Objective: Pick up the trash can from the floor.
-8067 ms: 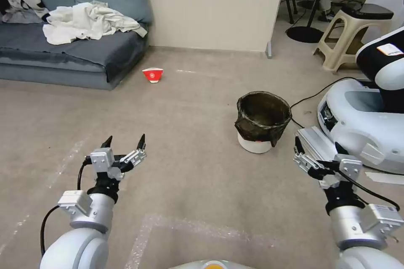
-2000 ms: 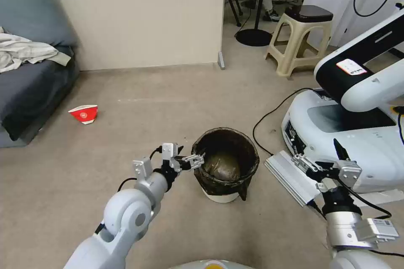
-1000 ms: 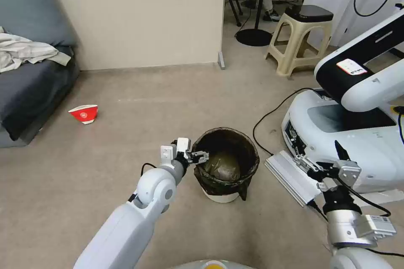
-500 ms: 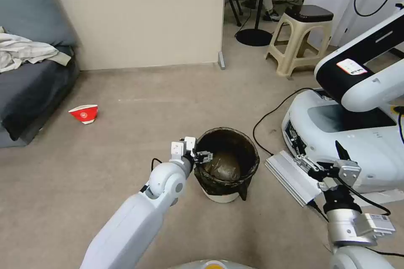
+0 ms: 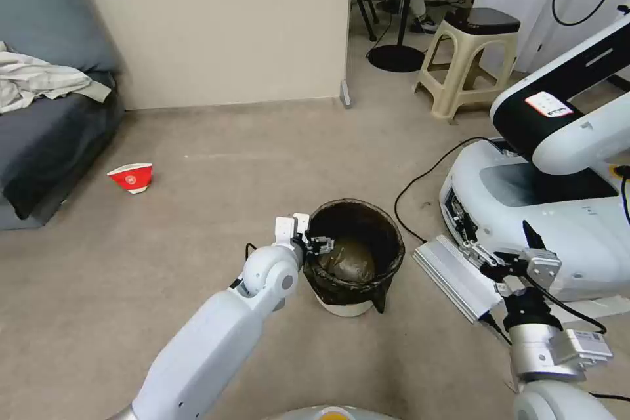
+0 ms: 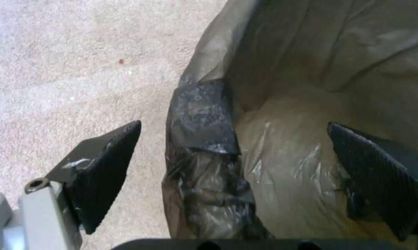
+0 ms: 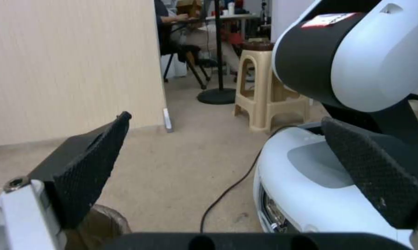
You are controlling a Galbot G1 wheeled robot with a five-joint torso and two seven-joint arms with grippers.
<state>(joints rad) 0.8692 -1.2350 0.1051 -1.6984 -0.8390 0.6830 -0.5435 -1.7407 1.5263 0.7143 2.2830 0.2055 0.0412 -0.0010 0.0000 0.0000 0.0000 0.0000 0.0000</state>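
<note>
- One trash can (image 5: 354, 256) stands upright on the floor (image 5: 197, 210), near the middle of the head view, its dark bag folded over the rim.
- One relation decides the coming move: the left gripper (image 5: 317, 246) sits at the can's left rim, and in the left wrist view its fingers are spread with the bagged rim (image 6: 204, 139) between them, one finger (image 6: 104, 170) outside over the floor, the other (image 6: 380, 177) inside over the liner.
- Neither finger appears to press the rim yet; judging by this, closing them would pinch the wall, and a lift could follow.
- Left is plainly the nearer arm. The right gripper (image 5: 508, 256) hangs open and idle to the right of the can, well apart from it, near a second white robot base (image 5: 558, 210).
- Being round, the can has no long axis across the floor; its axis runs straight up, so any rim point would serve.
- Counted: one can, two grippers, one red-and-white bowl (image 5: 130, 177) far to the left, one beige stool (image 5: 469, 56) far right.
</note>
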